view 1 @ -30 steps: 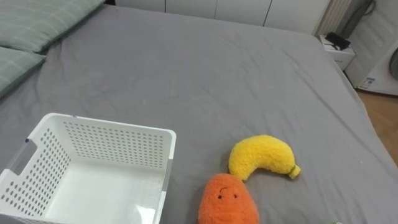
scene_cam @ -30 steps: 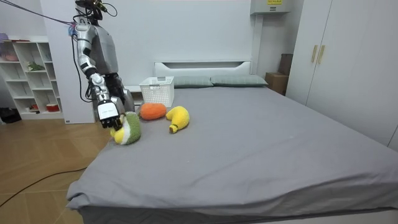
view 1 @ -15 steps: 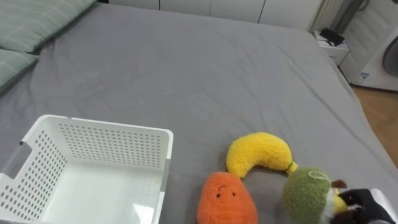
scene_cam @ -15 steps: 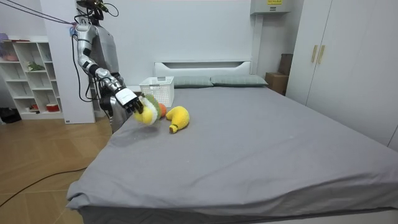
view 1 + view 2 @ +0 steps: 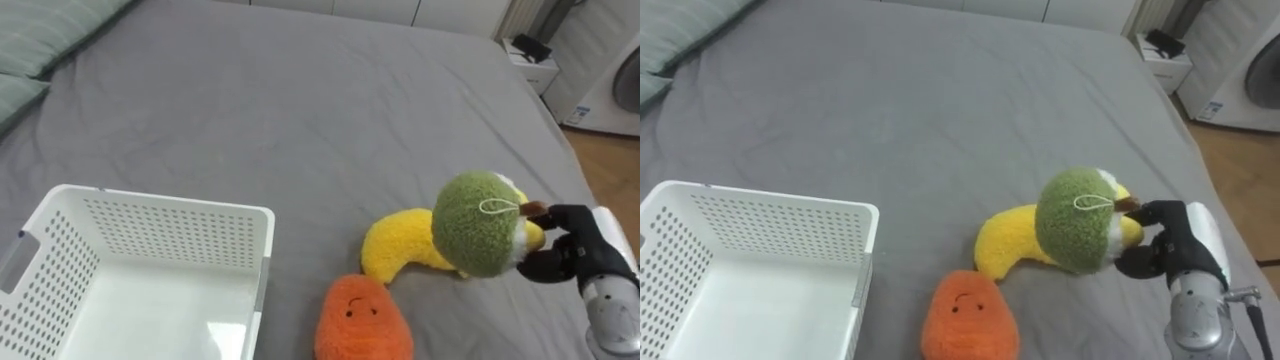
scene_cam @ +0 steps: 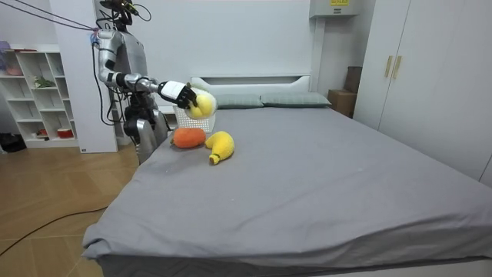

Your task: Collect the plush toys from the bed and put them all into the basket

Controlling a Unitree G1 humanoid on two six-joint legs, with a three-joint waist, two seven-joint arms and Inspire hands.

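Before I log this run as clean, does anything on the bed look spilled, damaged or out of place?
Nothing stands out. The right hand grips the green plush toy above the bed; the orange plush and yellow banana plush lie near the upright white basket.

A fuzzy green plush toy (image 5: 478,222), right of centre, is showing a yellow-and-white edge against the black right hand (image 5: 575,250). A yellow banana plush (image 5: 400,255) and an orange plush (image 5: 362,320) with a tiny dark face are lying on the plain grey bed (image 5: 300,110). At lower left, the white basket (image 5: 180,225) is showing a grid of holes.
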